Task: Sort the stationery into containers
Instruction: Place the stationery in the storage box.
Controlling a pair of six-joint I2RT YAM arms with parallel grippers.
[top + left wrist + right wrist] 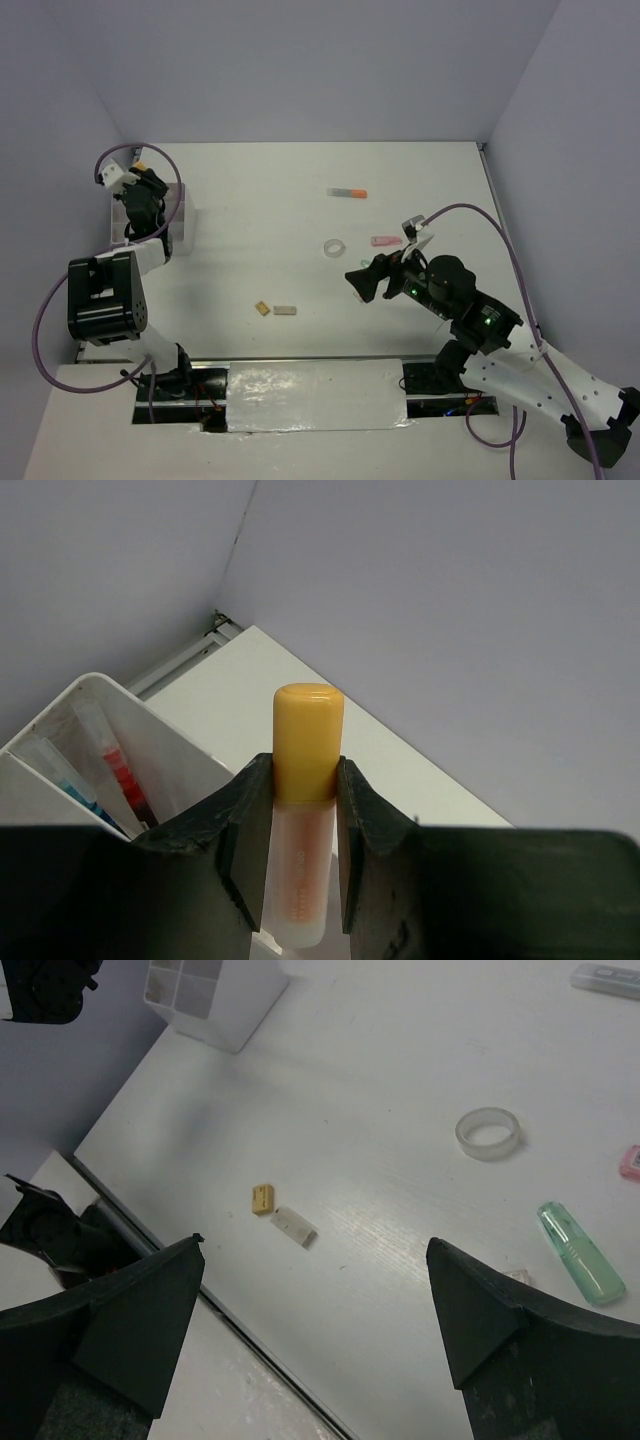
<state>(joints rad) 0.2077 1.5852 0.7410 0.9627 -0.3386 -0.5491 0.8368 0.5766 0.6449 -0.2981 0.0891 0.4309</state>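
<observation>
My left gripper (305, 775) is shut on a marker (308, 725) with a yellow-orange cap and holds it by the white divided container (170, 755). A red pen (124, 776) and a blue pen (80, 795) stand in one compartment. From above, the left gripper (137, 172) is at the far left, over the container (186, 226). My right gripper (315, 1250) hangs open and empty over the table's middle. Below it lie a tan eraser (263, 1199), a grey eraser (294, 1226), a clear tape ring (488, 1132) and a green marker (580, 1252).
An orange-tipped marker (347, 192) lies towards the back of the table. A pink item (385, 241) lies to the right of the tape ring (334, 247). The erasers (273, 309) are near the front edge. The right arm (480, 320) reaches in from the lower right.
</observation>
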